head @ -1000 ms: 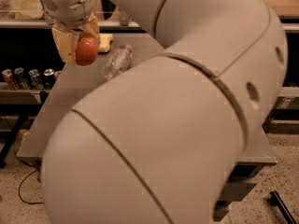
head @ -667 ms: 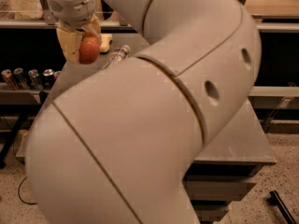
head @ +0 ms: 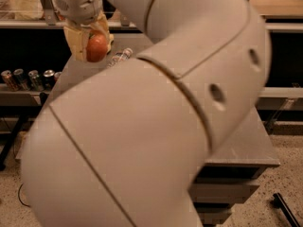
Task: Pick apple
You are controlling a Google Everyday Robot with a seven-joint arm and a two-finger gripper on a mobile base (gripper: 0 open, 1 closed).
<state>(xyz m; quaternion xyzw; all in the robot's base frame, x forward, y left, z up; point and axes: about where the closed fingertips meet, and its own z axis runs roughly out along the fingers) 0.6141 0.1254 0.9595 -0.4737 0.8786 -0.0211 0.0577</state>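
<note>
the gripper (head: 91, 45) hangs at the top left of the view, over the far left corner of the grey worktop (head: 241, 143). its pale yellowish fingers (head: 74, 38) are closed in around the apple (head: 98, 48), which sits between them with its red-orange face turned toward the camera. the apple looks to be clear of the worktop, though the gap beneath it cannot be judged from here. just right of it, a clear bottle (head: 119, 56) lies on its side near the far edge. a row of cans (head: 28, 78) stands on a lower shelf beyond the left edge. the arm (head: 156, 126) fills most of the view and hides the middle of the worktop. judging by this, the grasp is made and the step in hand is the level carry. to do it well, carry the apple steadily across with the grip held firm and even, since a round, smooth fruit can roll out of two flat fingers if the wrist tilts or jerks. any sideways travel is best kept away from the bottle so it is not knocked, and the hold is best confirmed before the arm swings wide.
</note>
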